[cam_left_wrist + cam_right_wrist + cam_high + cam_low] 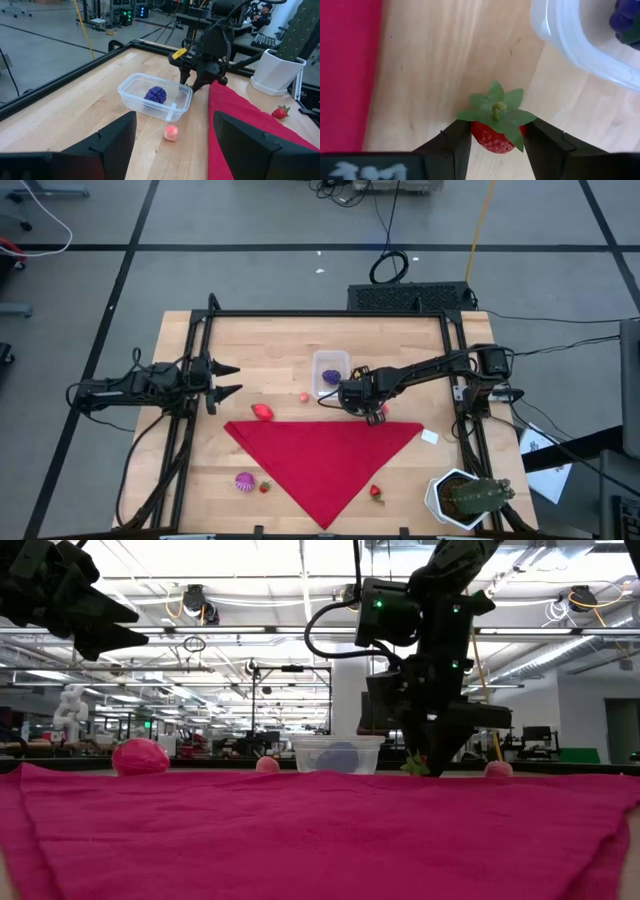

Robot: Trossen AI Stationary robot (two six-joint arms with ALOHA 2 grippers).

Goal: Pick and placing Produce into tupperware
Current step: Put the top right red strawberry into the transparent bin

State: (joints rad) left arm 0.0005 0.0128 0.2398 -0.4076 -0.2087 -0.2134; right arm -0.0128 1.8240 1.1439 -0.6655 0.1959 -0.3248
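The clear tupperware (330,369) stands on the wooden table and holds a purple piece (155,94). Beside its near right corner, just beyond the red cloth (325,460), my right gripper (495,145) is shut on a red toy strawberry (492,136) with green leaves. On the table lie a pinkish piece (304,396), a red one (262,412), a magenta one (245,480) and two strawberries (265,487) (377,492). My left gripper (232,380) waits open at the left edge. My right gripper pinches the strawberry's red body (479,136) between its two fingers, just below the leaves. The fingers (451,147) come steeply from above. The strawberry stands upright with its stem up. Whether its tip touches the table I cannot tell.
A white hexagonal pot with a green cactus (465,498) stands at the near right corner. A small white tag (430,437) lies right of the cloth. Black frame rails (330,314) border the table.
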